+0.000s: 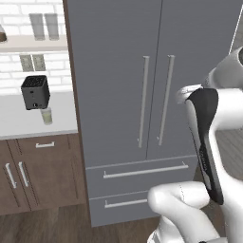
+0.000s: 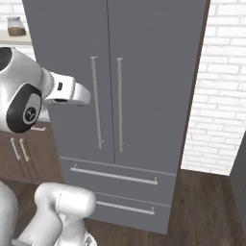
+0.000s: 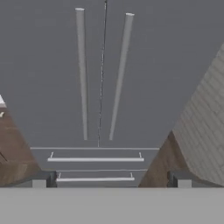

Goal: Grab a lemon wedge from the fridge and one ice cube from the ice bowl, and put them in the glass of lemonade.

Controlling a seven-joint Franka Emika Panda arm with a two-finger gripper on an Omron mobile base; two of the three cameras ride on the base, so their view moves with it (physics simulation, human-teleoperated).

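Grey fridge [image 1: 118, 95], pale yellow-green glass of lemonade [image 1: 46, 116].

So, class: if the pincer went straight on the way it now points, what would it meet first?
The fridge. The open pincer faces its closed doors, roughly in line with the seam between the two long handles, so it would likely meet the door front there. How far off it is cannot be told.

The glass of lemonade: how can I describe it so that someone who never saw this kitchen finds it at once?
Start from the tall grey fridge and look to its left, at the pale counter. The black toaster stands there, and the glass of lemonade is just in front of it. It is short, clear and pale yellow-green, unlike the two taller grey glasses on the shelf above.
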